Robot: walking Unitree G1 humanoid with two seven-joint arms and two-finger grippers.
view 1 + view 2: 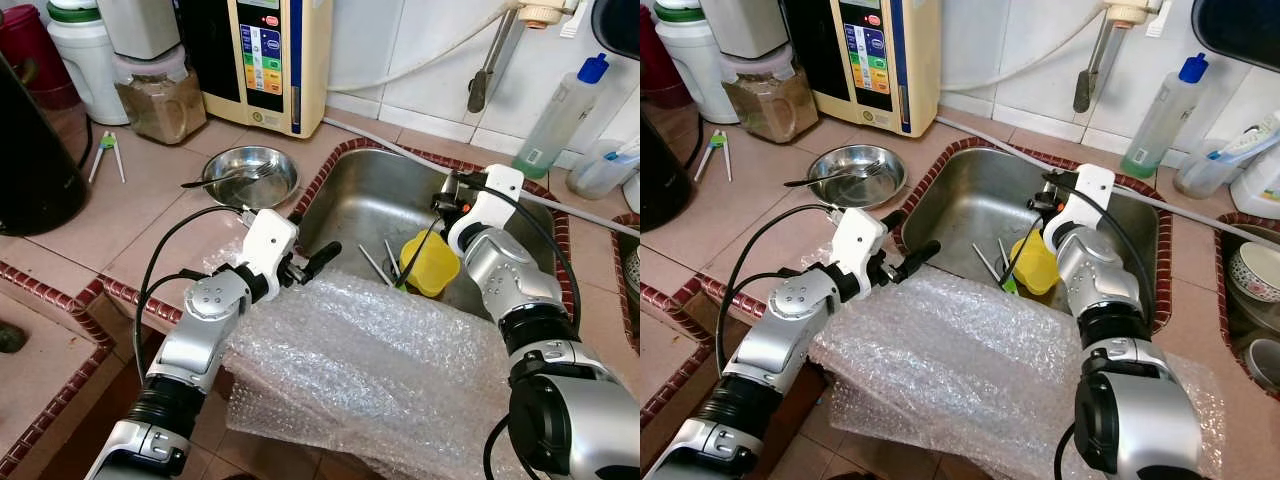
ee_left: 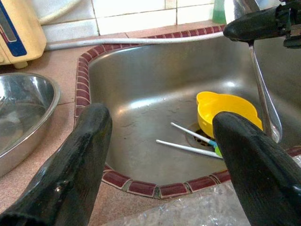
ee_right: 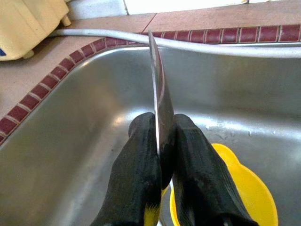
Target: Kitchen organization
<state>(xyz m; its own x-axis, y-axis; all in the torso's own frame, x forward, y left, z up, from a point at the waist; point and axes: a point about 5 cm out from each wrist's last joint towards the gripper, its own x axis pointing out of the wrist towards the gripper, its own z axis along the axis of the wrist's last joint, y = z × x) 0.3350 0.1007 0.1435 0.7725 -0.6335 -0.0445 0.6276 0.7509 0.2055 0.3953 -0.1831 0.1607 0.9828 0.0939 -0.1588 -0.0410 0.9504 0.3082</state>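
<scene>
At far left on the tiled counter: a jar of brown grain, then a cream water purifier, with a steel bowl holding a fork in front. Just right of the bowl, left gripper with fingers spread, empty, poised at the sink rim above crumpled bubble wrap. Down in the basin: a yellow cup and white chopsticks. Above the cup, right gripper clamped on a metal spoon. Farther right, a dish-soap bottle.

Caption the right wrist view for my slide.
Right gripper shut on a metal spoon above the steel sink and yellow cup.
</scene>
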